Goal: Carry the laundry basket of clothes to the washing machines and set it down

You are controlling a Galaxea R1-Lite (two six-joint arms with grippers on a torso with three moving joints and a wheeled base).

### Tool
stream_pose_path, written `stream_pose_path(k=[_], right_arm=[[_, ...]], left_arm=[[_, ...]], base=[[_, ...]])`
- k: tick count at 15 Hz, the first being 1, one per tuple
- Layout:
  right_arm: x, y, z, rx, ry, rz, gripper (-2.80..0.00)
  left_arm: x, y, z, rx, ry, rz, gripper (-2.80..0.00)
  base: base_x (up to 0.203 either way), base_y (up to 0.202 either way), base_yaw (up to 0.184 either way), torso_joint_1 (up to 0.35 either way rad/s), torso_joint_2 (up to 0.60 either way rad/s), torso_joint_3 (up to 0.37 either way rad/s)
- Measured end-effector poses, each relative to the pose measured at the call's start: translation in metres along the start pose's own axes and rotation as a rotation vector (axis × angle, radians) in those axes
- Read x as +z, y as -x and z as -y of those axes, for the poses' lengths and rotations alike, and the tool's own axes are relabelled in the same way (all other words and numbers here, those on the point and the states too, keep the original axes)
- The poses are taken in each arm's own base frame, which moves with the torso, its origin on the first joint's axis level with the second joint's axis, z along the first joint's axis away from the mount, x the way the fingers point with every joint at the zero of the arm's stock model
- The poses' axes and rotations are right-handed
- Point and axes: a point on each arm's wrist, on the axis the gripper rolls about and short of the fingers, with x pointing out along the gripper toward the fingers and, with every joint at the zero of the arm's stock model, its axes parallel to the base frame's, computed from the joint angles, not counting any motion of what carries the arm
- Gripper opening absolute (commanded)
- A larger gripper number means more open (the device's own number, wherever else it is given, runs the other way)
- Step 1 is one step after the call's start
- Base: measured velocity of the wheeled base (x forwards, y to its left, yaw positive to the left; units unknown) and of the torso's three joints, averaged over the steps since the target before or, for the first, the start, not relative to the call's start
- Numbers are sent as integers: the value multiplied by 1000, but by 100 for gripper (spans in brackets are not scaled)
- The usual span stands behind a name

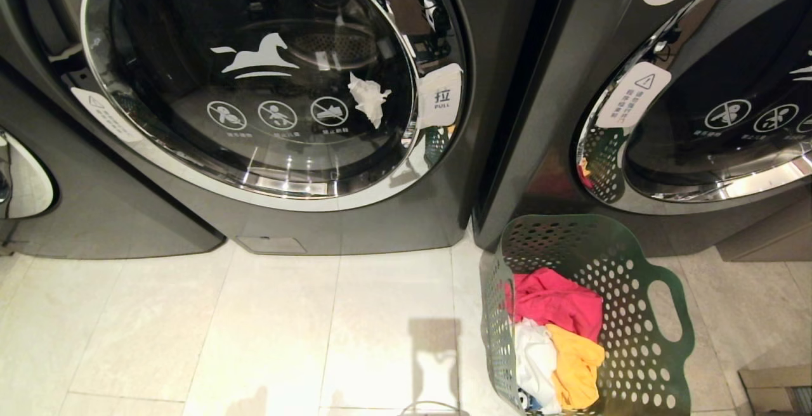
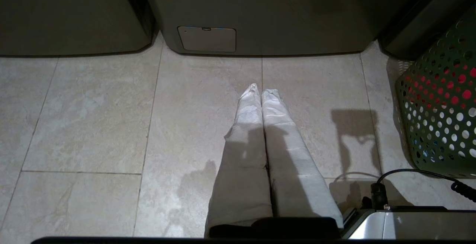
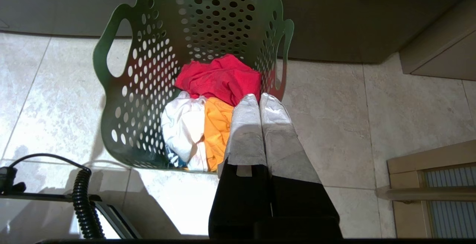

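**Basket down at the machines**

The basket (image 1: pixel 641 314) of clothes (image 1: pixel 558 340) stands on the floor (image 1: pixel 254 340) just before the right machine (image 1: pixel 698 118). Bare tile lies before the left machine (image 1: pixel 285 118). Left gripper (image 2: pixel 260 89) and right gripper (image 3: pixel 258 96) hang pressed together, holding nothing.

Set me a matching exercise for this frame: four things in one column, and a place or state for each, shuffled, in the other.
1. laundry basket
2. white scrap
3. left gripper
4. yellow-orange garment

A. stuck on the washing machine's round door
B. shut over bare floor tiles
C. standing on the floor before the machines
D. lying in the basket beside a white garment

Pairs: 1-C, 2-A, 3-B, 4-D
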Motion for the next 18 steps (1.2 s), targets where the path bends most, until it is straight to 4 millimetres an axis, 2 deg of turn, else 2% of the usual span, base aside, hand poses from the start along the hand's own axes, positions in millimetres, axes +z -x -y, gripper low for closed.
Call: stream_pose_path(k=[18], right_arm=[[0, 0, 0, -1, 0, 0, -280]], left_arm=[[0, 0, 0, 0, 0, 0, -280]], base=[[0, 0, 0, 0, 0, 0]])
